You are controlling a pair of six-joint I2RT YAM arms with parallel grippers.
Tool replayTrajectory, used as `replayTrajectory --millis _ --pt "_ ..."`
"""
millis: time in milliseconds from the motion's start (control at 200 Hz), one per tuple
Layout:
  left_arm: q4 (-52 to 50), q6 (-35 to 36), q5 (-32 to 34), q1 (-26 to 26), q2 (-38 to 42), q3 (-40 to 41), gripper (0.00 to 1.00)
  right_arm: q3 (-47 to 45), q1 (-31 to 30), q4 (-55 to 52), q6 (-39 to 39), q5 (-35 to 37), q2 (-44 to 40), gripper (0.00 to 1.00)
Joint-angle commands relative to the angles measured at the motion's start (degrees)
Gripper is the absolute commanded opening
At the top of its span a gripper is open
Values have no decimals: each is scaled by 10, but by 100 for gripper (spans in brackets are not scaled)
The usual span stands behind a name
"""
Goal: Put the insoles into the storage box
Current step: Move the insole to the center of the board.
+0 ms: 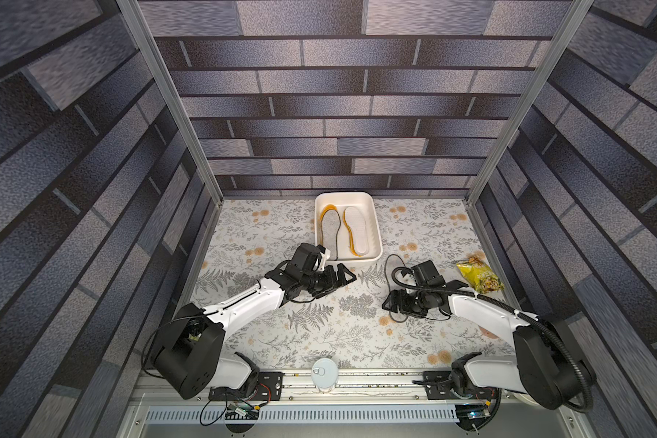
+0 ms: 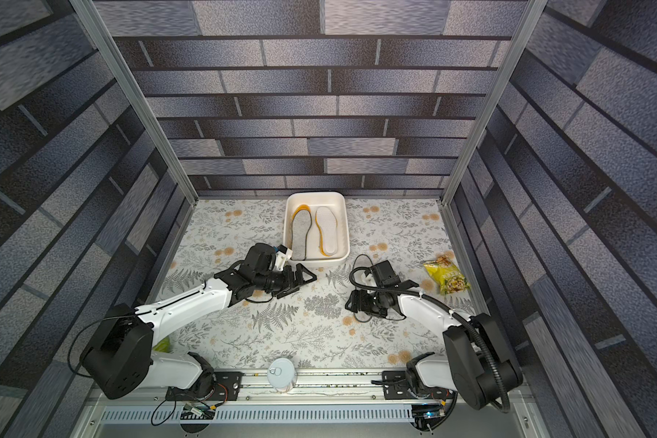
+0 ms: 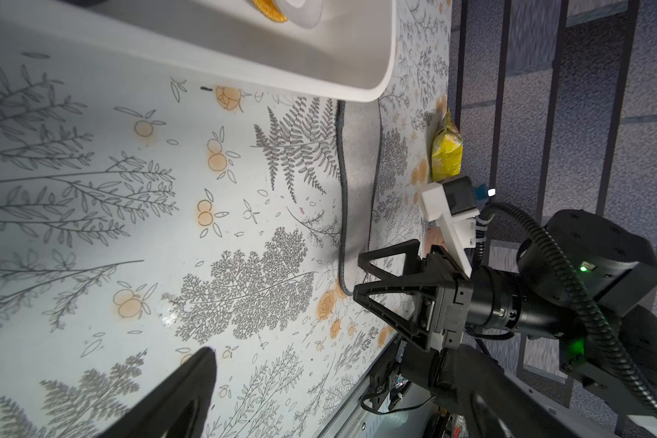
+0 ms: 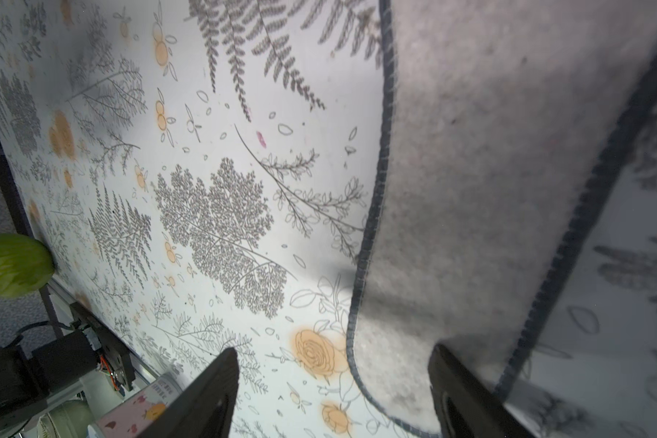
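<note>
One insole left on the table, the rest boxed, as far as shows

Right pincer [image 4: 334,352] spread around the heel of a grey felt insole [image 4: 490,189] lying on the table [image 1: 281,341], not yet pinching. Left pincer [image 1: 348,273] spread and empty beside the storage box [image 1: 353,261], which holds stacked insoles [image 1: 357,227].

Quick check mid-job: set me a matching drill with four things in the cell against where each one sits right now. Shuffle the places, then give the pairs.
Things
1. white foam insole
2. loose grey felt insole
3. yellow snack bag
4. tin can

Places
A. at the front edge of the table, midway across
B. on the table, just outside the right arm
C. inside the storage box
D. on the table, one end within the open right gripper

Pairs: 1-C, 2-D, 3-B, 4-A
</note>
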State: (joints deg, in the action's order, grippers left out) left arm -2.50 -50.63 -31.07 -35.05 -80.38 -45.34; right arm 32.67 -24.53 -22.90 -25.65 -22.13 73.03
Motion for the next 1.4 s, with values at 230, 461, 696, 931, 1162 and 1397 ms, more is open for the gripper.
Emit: replayTrajectory --millis 230,461,696,931,1162,1397 --pt "6 -1 0 -32 -52 -36 100 7 -2 -73 -28 105 -172 86" --pt "61 -29 -25 -45 -110 -53 100 42 41 -85 -36 158 -99 87" --pt "58 -25 -23 -55 -133 -66 100 69 65 -29 -27 142 -5 86" --pt "54 -25 -8 -59 -135 -63 100 105 65 -9 -9 123 79 83" --pt "49 -32 -1 -57 -151 -65 100 115 64 10 -3 95 115 80" --pt "40 -24 6 -59 -165 -68 100 101 65 42 -6 61 135 75"
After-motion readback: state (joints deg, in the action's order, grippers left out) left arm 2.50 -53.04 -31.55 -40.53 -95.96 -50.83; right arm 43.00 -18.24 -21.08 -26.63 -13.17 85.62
